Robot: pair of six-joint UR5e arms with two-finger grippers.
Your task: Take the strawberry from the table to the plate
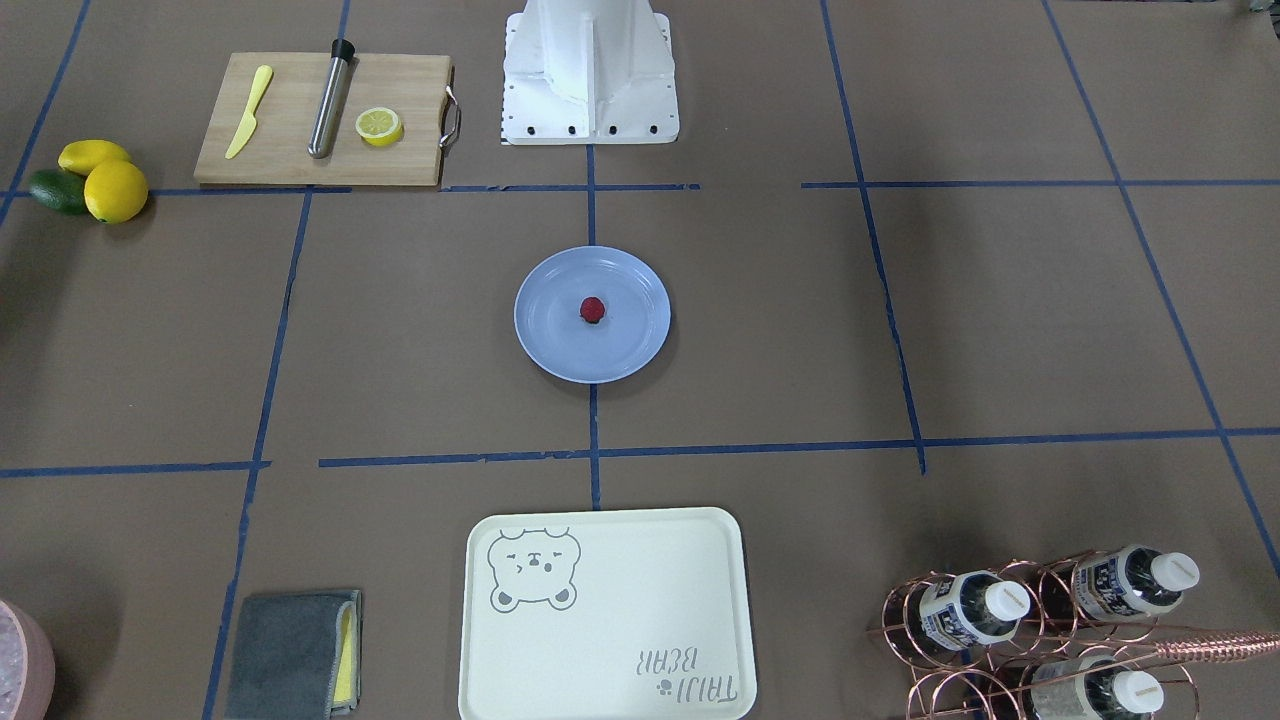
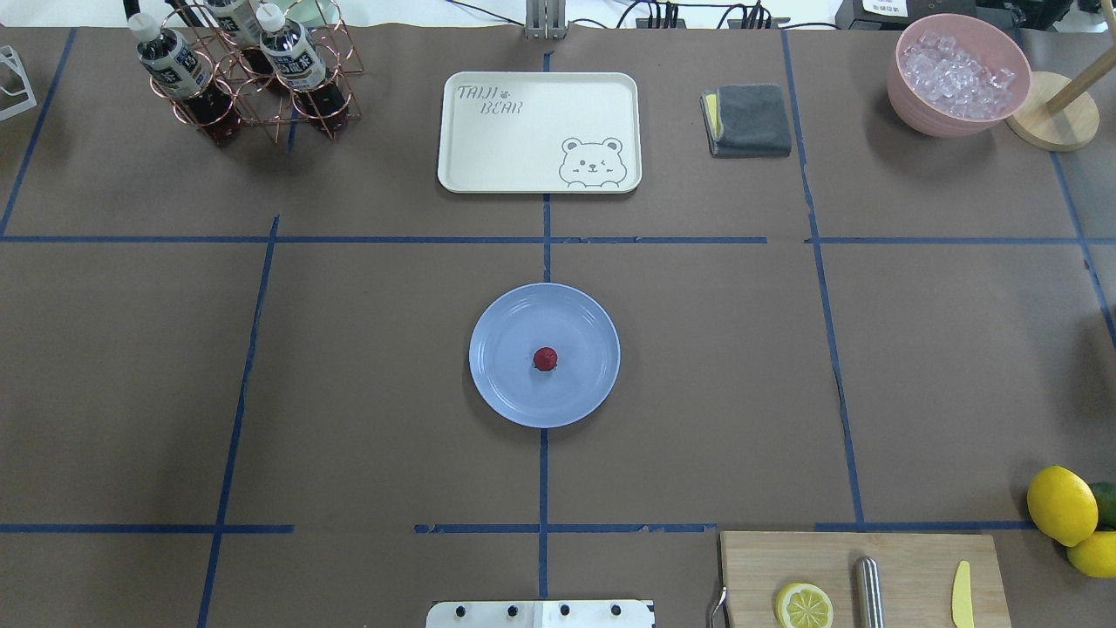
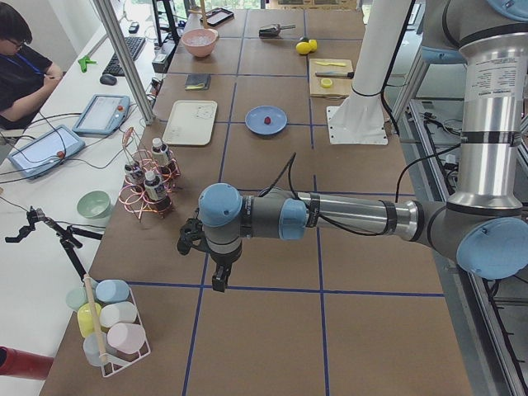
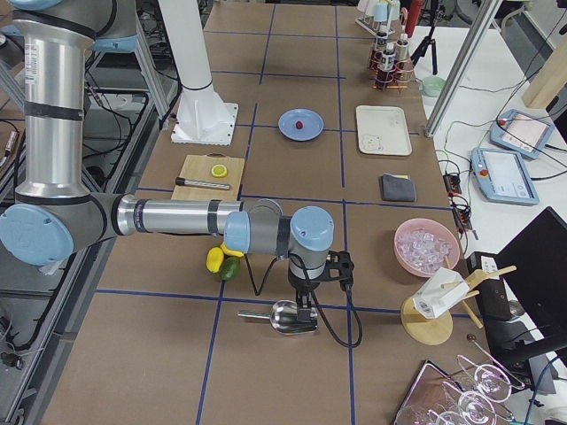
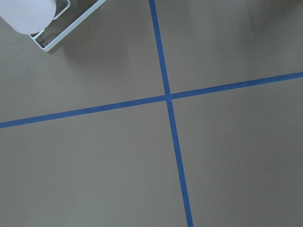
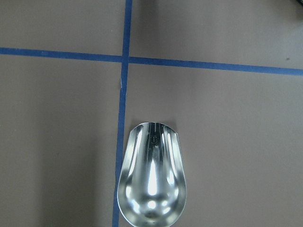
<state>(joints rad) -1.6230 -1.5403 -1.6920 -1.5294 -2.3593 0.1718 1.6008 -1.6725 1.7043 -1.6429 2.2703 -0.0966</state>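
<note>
Strawberry [image 2: 545, 358]: resting at the plate [image 2: 506, 384] centre.
Tray [image 2: 523, 148]: lying at 12 o'clock from plate, overhead view.
Left gripper [image 3: 216, 279]: jaws wide open.
Right gripper [image 4: 306, 314]: same, wide open.

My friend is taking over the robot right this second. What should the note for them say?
Left end effector: over bare table towards its left end, far from the plate. It is open.
Right end effector: over a metal scoop towards the table's right end. It is open.
Strawberry: lies near the middle of the blue plate, at the table's centre, with nothing touching it.
Done: the strawberry is on the plate.
Left: nothing for the job, it seems.
</note>
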